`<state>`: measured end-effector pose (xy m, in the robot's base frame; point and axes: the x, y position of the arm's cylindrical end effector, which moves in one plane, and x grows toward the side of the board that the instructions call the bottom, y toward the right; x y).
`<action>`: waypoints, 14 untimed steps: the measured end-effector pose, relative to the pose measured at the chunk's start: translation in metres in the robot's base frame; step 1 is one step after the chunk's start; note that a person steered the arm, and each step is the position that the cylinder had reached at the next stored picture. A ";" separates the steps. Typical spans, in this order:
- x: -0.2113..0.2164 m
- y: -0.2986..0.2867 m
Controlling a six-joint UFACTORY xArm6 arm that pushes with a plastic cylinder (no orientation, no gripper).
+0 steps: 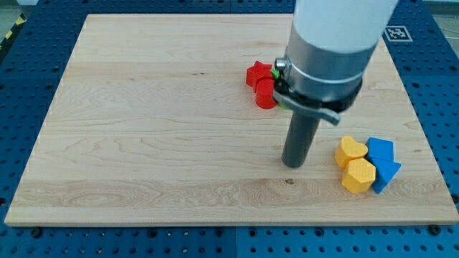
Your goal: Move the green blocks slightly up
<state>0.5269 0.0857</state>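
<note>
The tip (293, 164) of the dark rod is set down on the wooden counter (143, 129) right of centre, towards its bottom edge; no pincer is seen on this arm, so no clenched or released state can be told. Of the green blocks (276, 74), only slivers are seen behind the arm's collar, touching the red star block (255, 74) and red cylinder block (266, 94) near the top edge. Two yellow blocks (354, 163) and two blue blocks (382, 161) are huddled near the bottom right corner, right of the tip.
</note>
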 end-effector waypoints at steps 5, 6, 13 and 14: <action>-0.022 0.012; -0.037 0.011; -0.106 0.011; -0.113 0.011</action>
